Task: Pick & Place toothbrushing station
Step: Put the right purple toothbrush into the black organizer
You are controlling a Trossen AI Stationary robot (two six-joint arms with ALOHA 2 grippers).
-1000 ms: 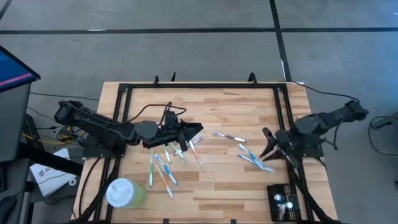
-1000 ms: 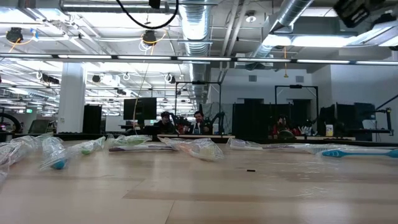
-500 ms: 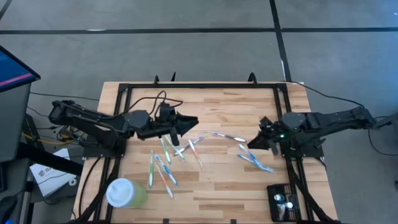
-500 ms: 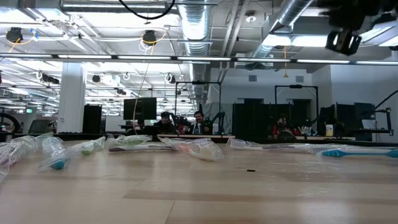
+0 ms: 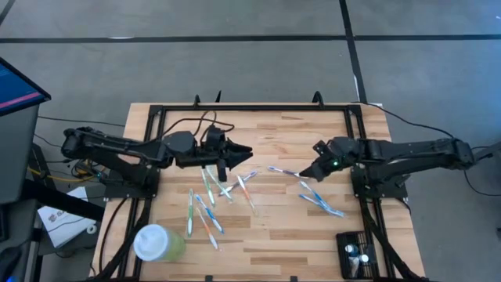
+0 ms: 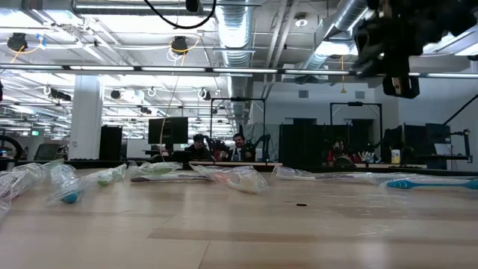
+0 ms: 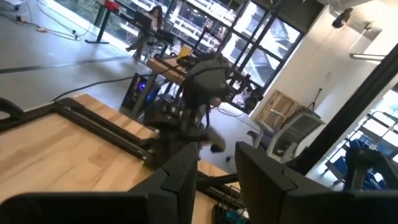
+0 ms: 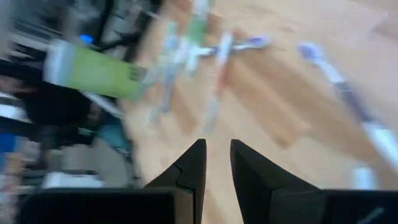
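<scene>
Overhead view. The black holder (image 5: 355, 254) sits at the table's near right corner, its long axis running front to back. The right gripper (image 5: 314, 169), jaws narrow and empty, hovers mid-table, nearer to it than the left gripper (image 5: 235, 157), likewise narrow and empty.

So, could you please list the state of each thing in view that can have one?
left gripper: jaws slightly apart, empty, above the table.
right gripper: jaws slightly apart, empty, over the toothbrushes.
toothbrushing station: at the table's corner, untouched.
green cup: standing upright, lid on.
toothbrushes: scattered flat, wrapped.
</scene>
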